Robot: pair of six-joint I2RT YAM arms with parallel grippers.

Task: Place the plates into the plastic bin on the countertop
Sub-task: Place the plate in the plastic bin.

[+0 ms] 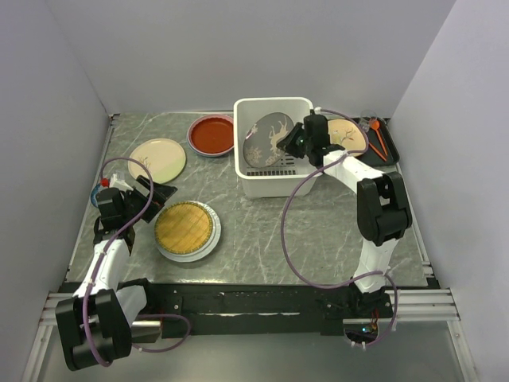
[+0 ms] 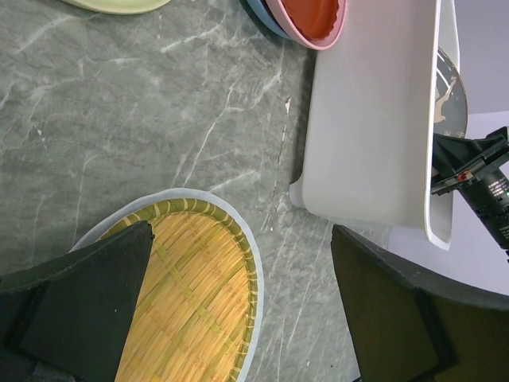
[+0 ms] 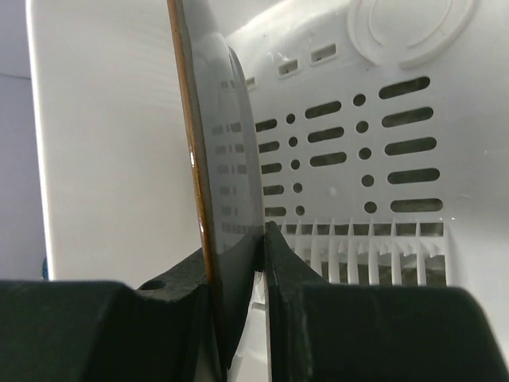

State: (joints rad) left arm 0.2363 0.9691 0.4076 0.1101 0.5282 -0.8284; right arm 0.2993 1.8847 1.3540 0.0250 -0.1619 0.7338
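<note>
Right gripper [image 1: 293,143] is reached over the bin [image 1: 253,185], which sits at the far middle of the countertop [image 1: 318,231]. Its fingers [image 3: 290,274] are clamped on the rim of the dark plate [image 1: 266,139].

The right wrist view shows that plate [image 3: 231,159] held on edge, near upright, inside the bin and close to one side wall. The slotted floor [image 3: 374,159] is beyond it. Judgement: pinching the rim lets the plate go in edgewise and lean on the wall, which leaves room for more. Whether its lower edge touches the floor yet, I cannot tell.

Left gripper [image 1: 151,193] hangs at the near left with its fingers [image 2: 87,302] wide apart and nothing between them. It is just beside the yellow lattice plate [image 1: 187,229], which lies on a white plate. Likely the next pick.

Not yet in the bin:
- red plate [image 1: 212,134], on top of a small stack just left of the bin
- pale plate [image 1: 157,157], far left
- cream plate [image 1: 347,134], on the black tray [image 1: 390,155] right of the bin

Writing: none readable. The bin floor has a round moulded ring [image 3: 413,32], but no letters can be made out.
</note>
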